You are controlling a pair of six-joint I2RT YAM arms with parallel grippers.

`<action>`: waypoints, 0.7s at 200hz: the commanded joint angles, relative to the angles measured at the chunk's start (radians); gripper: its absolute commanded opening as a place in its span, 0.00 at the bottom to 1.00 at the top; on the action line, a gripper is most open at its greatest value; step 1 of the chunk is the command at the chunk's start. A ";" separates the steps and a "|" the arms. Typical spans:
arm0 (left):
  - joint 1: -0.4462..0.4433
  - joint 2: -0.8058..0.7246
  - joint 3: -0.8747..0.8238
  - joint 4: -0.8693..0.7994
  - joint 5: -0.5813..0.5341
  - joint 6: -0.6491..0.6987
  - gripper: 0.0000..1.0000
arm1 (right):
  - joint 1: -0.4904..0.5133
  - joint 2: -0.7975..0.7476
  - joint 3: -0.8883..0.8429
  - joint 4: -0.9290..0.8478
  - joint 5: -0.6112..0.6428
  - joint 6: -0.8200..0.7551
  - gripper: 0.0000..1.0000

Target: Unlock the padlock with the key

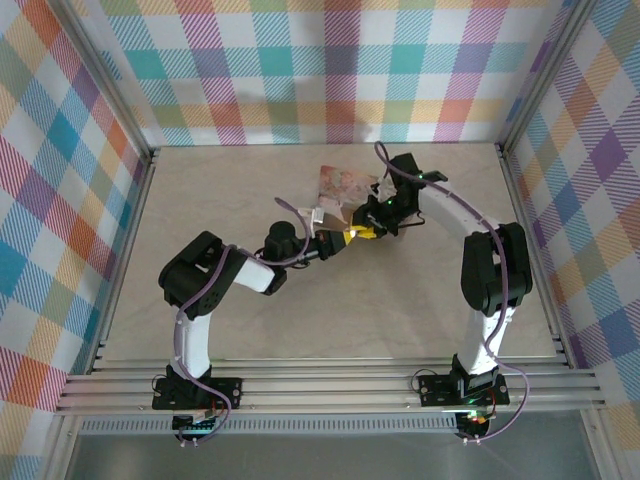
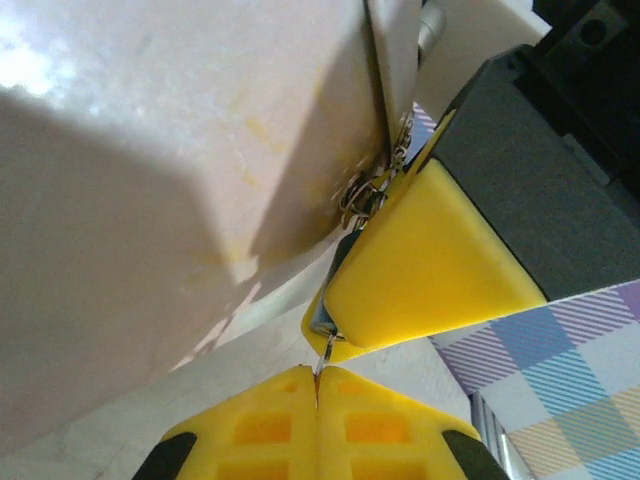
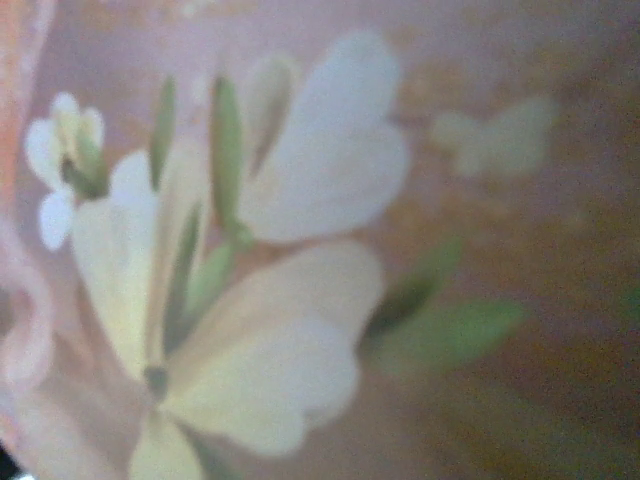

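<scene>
Presently, by item:

Left gripper (image 2: 317, 395): its yellow fingertips are pressing flat together, with no gap along the seam. They are pinching a thin metal sliver, the key (image 2: 323, 352), which is sticking up out of the seam.

Right gripper (image 1: 380, 220): it is meeting the left gripper tip to tip over the middle of the table (image 1: 300, 320). In the left wrist view, one broad yellow pad (image 2: 430, 270) is lying over a slimmer yellow edge. The jaws are standing narrow and seem to be clamping a small piece between them.

Padlock (image 2: 322, 318): a small blue-grey bit is peeking out from under the broad pad, just above the key's tip. Most of it is hiding, so I cannot tell whether the key is sitting in the keyhole or only touching the lock.

Chain (image 2: 366, 190): a short run of small metal links is hanging at the upper corner of the broad pad, against a pale surface.

Pink box (image 1: 343, 184): it is lying on the table just beyond both grippers, touching or nearly touching the right one. In the right wrist view, its blurred pink face with white flowers and green leaves is sitting very close to the lens.

Box contents: I cannot tell whether it is lying open or closed, or what it is holding.
</scene>
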 commanded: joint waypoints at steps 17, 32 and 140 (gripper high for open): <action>-0.041 0.029 -0.045 0.136 -0.107 0.017 0.00 | 0.068 -0.025 -0.196 0.071 -0.134 0.059 0.00; -0.047 0.056 -0.055 0.141 -0.109 0.018 0.00 | 0.068 -0.023 -0.237 0.097 -0.113 0.055 0.00; -0.038 0.145 -0.108 0.149 -0.101 0.108 0.00 | 0.072 0.055 -0.357 0.295 -0.071 0.109 0.19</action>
